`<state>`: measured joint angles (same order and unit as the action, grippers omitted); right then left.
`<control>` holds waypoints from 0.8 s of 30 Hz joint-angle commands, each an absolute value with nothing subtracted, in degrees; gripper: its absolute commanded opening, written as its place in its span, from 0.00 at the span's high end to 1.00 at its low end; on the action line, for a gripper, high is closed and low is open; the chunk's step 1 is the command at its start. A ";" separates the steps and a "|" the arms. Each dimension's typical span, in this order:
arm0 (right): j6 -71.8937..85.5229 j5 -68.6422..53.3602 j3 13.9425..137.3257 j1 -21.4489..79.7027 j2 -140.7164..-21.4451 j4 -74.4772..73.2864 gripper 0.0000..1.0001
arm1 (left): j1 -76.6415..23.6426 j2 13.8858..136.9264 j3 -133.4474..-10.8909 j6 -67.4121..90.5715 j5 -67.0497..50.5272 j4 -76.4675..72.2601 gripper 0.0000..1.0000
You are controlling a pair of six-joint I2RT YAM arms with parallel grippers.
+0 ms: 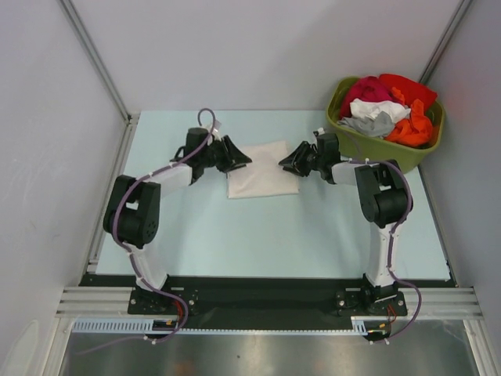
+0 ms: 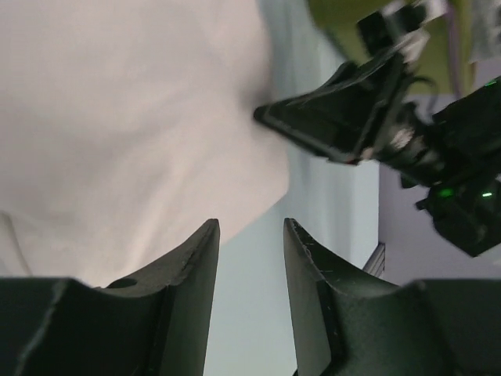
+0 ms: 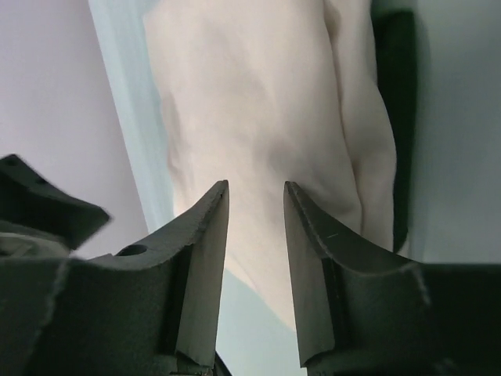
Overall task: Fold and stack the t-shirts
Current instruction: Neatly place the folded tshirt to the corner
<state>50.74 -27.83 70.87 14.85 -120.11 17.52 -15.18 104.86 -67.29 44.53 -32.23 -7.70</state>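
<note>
A folded cream-white t-shirt (image 1: 262,178) lies as a small rectangle on the pale blue table, between the two grippers. My left gripper (image 1: 241,160) hovers at its left edge, open, with only bare table showing between its fingers (image 2: 250,223). My right gripper (image 1: 286,164) sits at the shirt's right edge, open, and its fingers hold nothing (image 3: 256,186). The shirt covers the upper left of the left wrist view (image 2: 133,117) and lies just beyond the fingertips in the right wrist view (image 3: 258,94). No printed lettering shows on it.
An olive-green tub (image 1: 377,146) at the back right holds a heap of red, white, grey and orange clothes (image 1: 387,110). Metal rails run along the table's left side and its near edge (image 1: 258,301). Grey walls close in the back and both sides.
</note>
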 commanded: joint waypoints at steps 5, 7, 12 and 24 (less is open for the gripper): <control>46.50 -30.06 66.19 14.50 -111.28 17.33 0.58 | -13.02 110.91 -58.62 40.90 -31.65 -9.95 0.57; 44.74 -30.58 65.31 14.41 -109.34 15.74 0.56 | -10.48 111.18 -58.54 38.69 -31.55 -9.06 0.57; 41.49 -35.93 65.21 14.06 -109.68 12.31 0.50 | -8.09 106.45 -59.06 36.57 -34.09 -4.23 0.55; 35.59 -41.66 64.25 14.76 -102.14 0.62 0.43 | -7.82 104.03 -73.46 26.55 -23.74 17.66 0.27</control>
